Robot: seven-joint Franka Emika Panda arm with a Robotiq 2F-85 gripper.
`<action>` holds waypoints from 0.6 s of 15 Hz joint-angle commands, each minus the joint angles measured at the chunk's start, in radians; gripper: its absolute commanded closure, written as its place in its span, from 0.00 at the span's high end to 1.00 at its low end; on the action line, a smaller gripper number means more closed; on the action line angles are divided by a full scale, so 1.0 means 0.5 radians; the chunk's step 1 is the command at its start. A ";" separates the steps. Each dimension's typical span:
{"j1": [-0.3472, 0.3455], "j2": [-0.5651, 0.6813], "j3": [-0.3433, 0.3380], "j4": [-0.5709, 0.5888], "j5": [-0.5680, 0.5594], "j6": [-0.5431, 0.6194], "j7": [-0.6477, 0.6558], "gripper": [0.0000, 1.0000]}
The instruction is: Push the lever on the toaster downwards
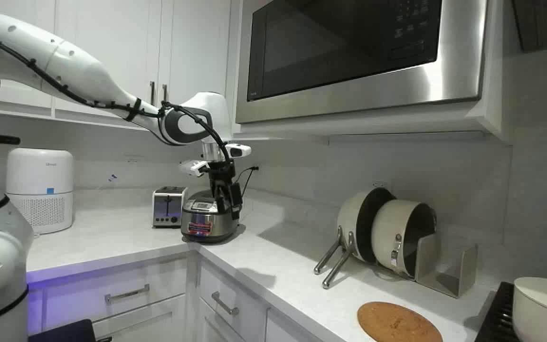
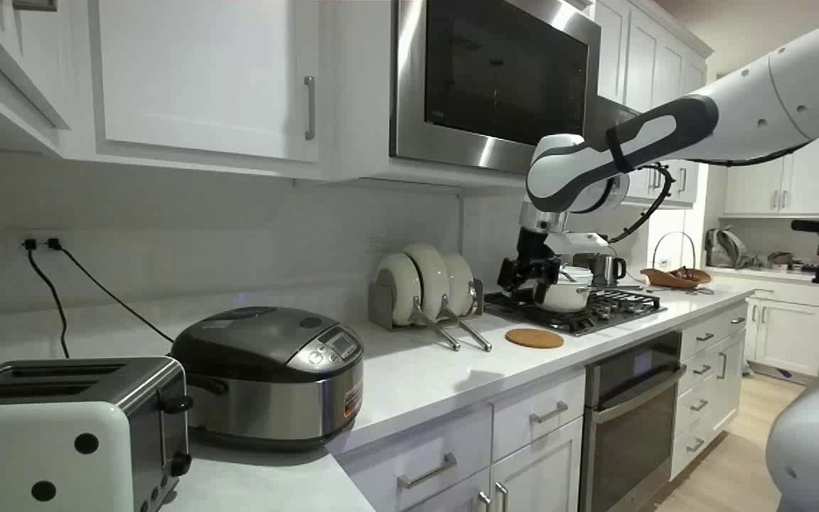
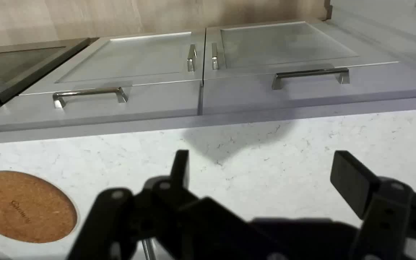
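Observation:
The toaster (image 1: 159,219) is a small boxy silver-grey appliance on the corner counter, with a dark vertical slot on its front. In an exterior view its side (image 2: 47,441) is white with black dots. Its black lever (image 2: 177,404) sits near the top of the front slot, above a black knob. My gripper (image 1: 228,209) is raised above the counter, well apart from the toaster; it also shows in an exterior view (image 2: 525,274). In the wrist view the gripper (image 3: 262,157) has its fingers wide apart with only counter between them. The toaster is out of the wrist view.
A rice cooker (image 2: 267,377) stands beside the toaster, with cords at the wall behind. Pans (image 1: 399,232) stand in a rack, handles outward. A cork mat (image 3: 25,206) lies on the counter. A microwave (image 1: 363,102) hangs above. An air purifier (image 1: 41,190) stands behind the arm.

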 commanded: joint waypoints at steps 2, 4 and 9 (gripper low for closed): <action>0.012 -0.011 0.022 -0.026 0.007 -0.004 -0.017 1.00; 0.047 -0.051 0.035 -0.082 0.018 -0.015 -0.065 1.00; 0.211 -0.221 0.040 -0.280 0.093 -0.026 -0.363 1.00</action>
